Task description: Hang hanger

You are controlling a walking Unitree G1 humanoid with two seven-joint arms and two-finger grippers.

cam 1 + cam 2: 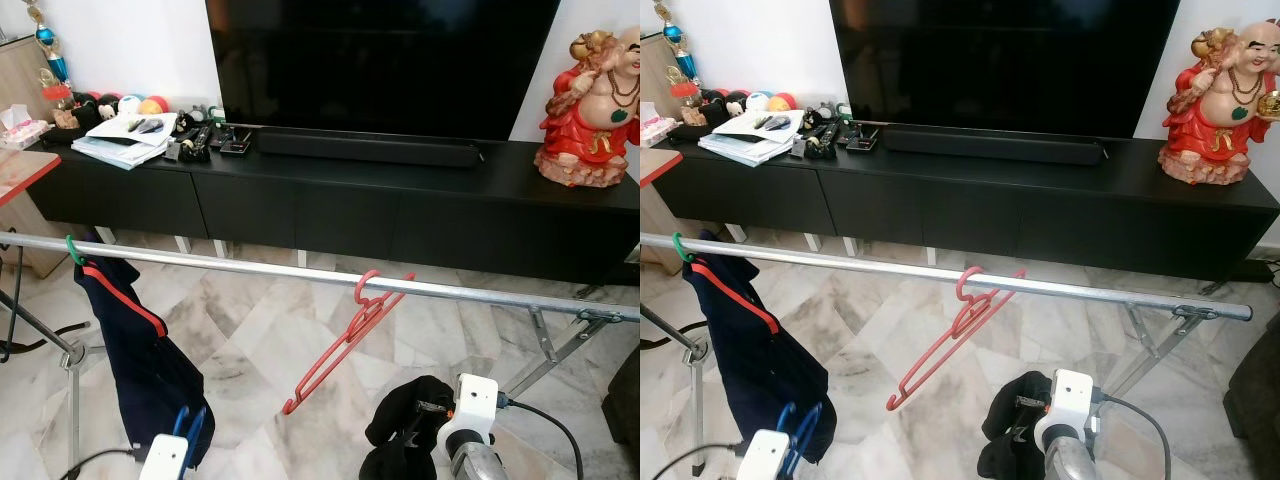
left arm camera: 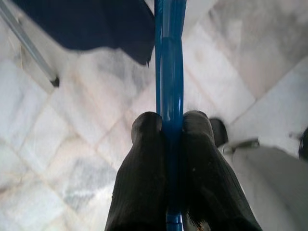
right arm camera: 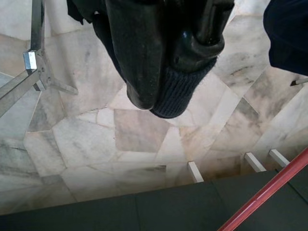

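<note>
While hooked askew on the rail [image 1: 300,269], thin red hanger [image 1: 335,350]; left hand [image 2: 169,126] pinching blue hanger [image 2: 169,57].

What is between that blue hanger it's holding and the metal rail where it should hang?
Nothing visible. The left tool grips the blue hanger low, below the rail. The rail is bare between the dark garment on its hanger and the red hanger, so open air lies between.
</note>
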